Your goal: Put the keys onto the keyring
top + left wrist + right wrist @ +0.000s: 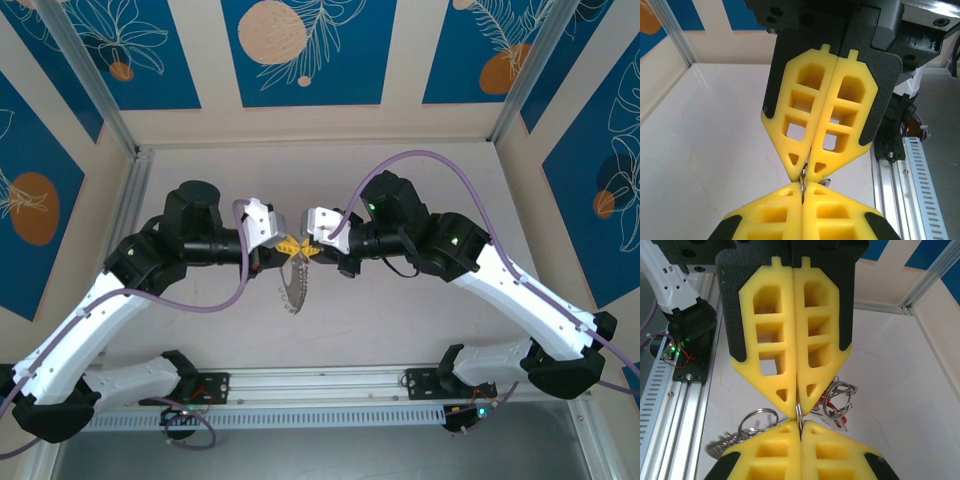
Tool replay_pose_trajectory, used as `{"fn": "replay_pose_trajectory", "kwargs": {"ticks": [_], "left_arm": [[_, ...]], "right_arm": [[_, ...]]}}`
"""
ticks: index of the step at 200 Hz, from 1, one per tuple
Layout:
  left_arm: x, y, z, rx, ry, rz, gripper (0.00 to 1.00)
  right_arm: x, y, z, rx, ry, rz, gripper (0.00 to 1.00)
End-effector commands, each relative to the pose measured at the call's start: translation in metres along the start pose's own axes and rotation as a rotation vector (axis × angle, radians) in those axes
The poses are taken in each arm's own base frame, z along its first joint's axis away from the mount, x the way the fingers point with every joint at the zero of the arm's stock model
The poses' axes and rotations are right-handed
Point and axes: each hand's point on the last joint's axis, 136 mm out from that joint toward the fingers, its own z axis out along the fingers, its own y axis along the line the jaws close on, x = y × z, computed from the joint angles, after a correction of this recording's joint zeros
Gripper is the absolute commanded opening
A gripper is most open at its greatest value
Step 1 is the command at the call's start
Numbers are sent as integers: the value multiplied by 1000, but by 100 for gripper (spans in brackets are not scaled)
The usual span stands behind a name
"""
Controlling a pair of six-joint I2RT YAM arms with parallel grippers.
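My two grippers meet tip to tip above the middle of the table. The left gripper (287,243) and the right gripper (312,247) are both shut on the thin wire of the keyring (295,285), whose fringe of silvery pieces hangs below them. In the left wrist view my left gripper (803,189) pinches the wire (803,181) just under the right gripper's yellow fingers (840,100). In the right wrist view my right gripper (800,426) clamps the same wire (799,414). Small split rings (758,418) and a red tag (841,422) dangle beside it. The keys are hidden.
The white table (200,320) is boxed in by pale walls with metal corner posts (130,140). An aluminium rail (320,385) runs along the near edge between the arm bases; it also lies at the right of the left wrist view (912,175).
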Motion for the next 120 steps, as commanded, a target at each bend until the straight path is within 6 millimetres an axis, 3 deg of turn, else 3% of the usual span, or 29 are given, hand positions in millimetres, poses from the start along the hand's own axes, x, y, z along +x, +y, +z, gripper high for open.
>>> {"fn": "replay_pose_trajectory", "kwargs": {"ticks": [1,16,27,49,67,109,120], "left_arm": [[-31,-9,-11,27,-148,27,0],[-36,-13,-13,48,-189,23,0],[-40,-16,-16,65,-216,26,0],[-46,-22,-20,93,-259,27,0],[-48,-25,-22,104,-278,24,0],[-62,-33,-31,134,-385,26,0],[-65,-33,-32,144,-415,25,0]], "right_arm": [[-10,5,-11,-11,-53,6,16],[-4,7,-10,-18,-40,30,23],[-2,8,-10,-21,-34,41,22],[-1,7,-15,-12,-45,51,7],[-6,8,-21,-20,-75,61,0],[-9,9,-19,-47,-90,80,0],[-10,8,-17,-50,-96,87,4]]}}
